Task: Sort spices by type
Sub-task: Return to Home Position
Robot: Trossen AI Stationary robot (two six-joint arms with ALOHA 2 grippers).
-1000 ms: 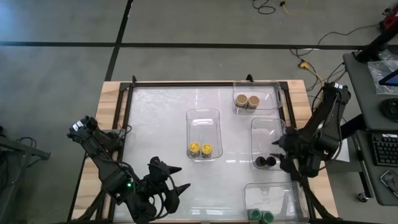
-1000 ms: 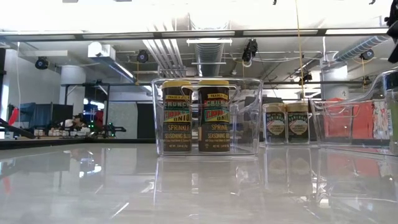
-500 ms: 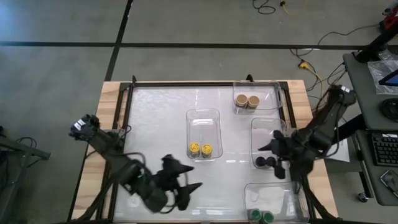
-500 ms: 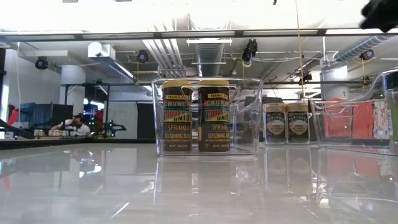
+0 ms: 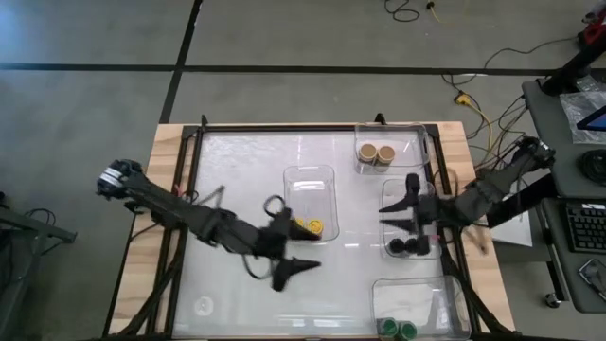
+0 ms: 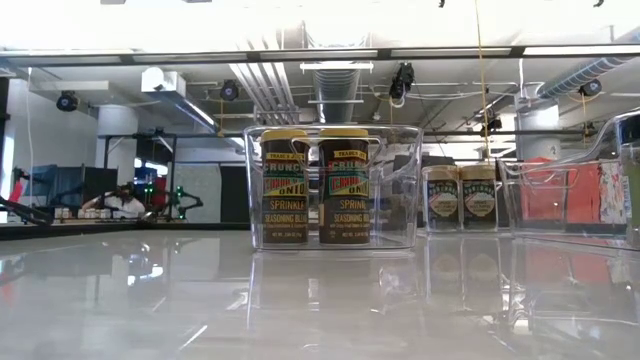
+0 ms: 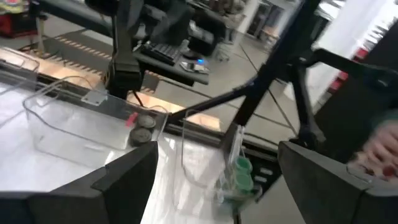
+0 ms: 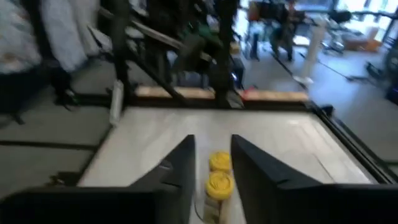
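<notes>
The spice jars stand in pairs in clear trays. Two yellow-lidded jars (image 5: 314,227) (image 6: 314,187) are in the centre tray, two tan-lidded jars (image 5: 376,152) (image 6: 460,199) in the far right tray, two black-lidded jars (image 5: 406,247) (image 7: 140,126) in the right tray and two green-lidded jars (image 5: 397,329) (image 7: 240,176) in the near right tray. My left gripper (image 5: 292,237) (image 7: 217,180) hangs open in the air beside the centre tray's near end. My right gripper (image 5: 394,203) (image 8: 212,146) hovers, closing, over the right tray's left wall, facing the yellow-lidded jars. Neither gripper shows in the low view.
The four clear trays (image 5: 310,175) crowd the table's centre and right side. A glossy sheet covers the table (image 5: 237,170) inside a dark frame. The left half holds no objects. A desk with a keyboard (image 5: 585,227) stands beyond the right edge.
My left arm has stretched out from the near left corner, carrying its gripper toward the far edge and right, up to the centre tray. My right gripper has swung toward the table's left and far edge, from over the black-lidded jars to over the right tray's left wall. The jars have stayed put.
</notes>
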